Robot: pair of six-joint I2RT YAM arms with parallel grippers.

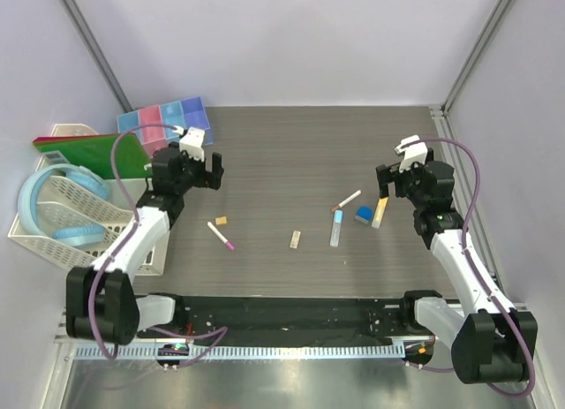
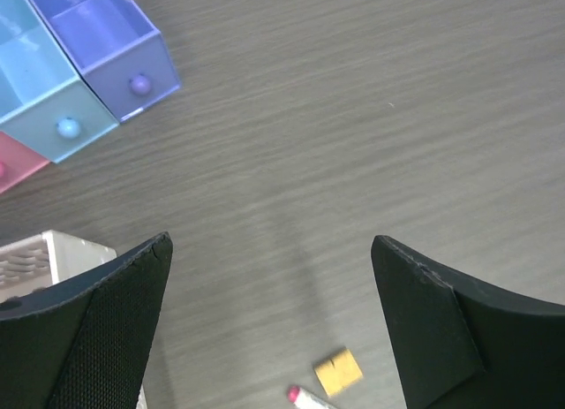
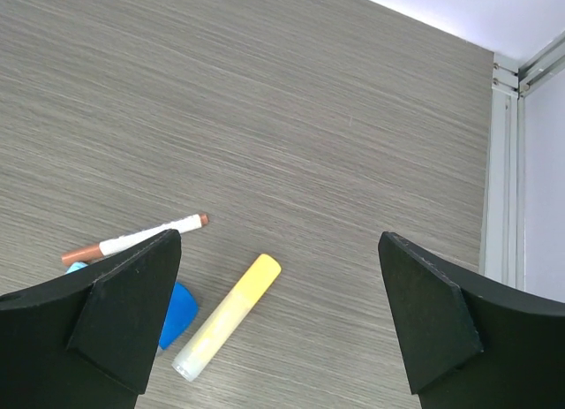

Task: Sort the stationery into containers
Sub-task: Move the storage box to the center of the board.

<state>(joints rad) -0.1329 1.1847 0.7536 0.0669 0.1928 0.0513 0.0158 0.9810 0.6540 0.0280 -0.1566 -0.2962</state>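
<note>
The four joined bins [image 1: 165, 118] stand at the back left; the left wrist view shows the purple one [image 2: 106, 34], a light blue one [image 2: 40, 91] and the pink one [image 2: 13, 166]. My left gripper [image 1: 201, 166] is open and empty above the table near them. A tan piece [image 1: 222, 221] [image 2: 339, 371] and a white pen with a pink tip [image 1: 221, 236] lie below it. A second tan piece [image 1: 295, 239] lies mid-table. My right gripper [image 1: 388, 181] is open and empty above the yellow stick [image 1: 380, 212] [image 3: 227, 315], blue block [image 1: 362, 215] [image 3: 179, 314], pale blue tube [image 1: 336, 227] and a white pen [image 1: 348, 200] [image 3: 137, 239].
A white lattice basket [image 1: 66, 210] with a big blue hoop [image 1: 55, 206] stands at the left edge, its corner in the left wrist view [image 2: 53, 254]. A green board [image 1: 93, 153] lies behind it. A metal rail [image 3: 503, 170] runs along the right table edge.
</note>
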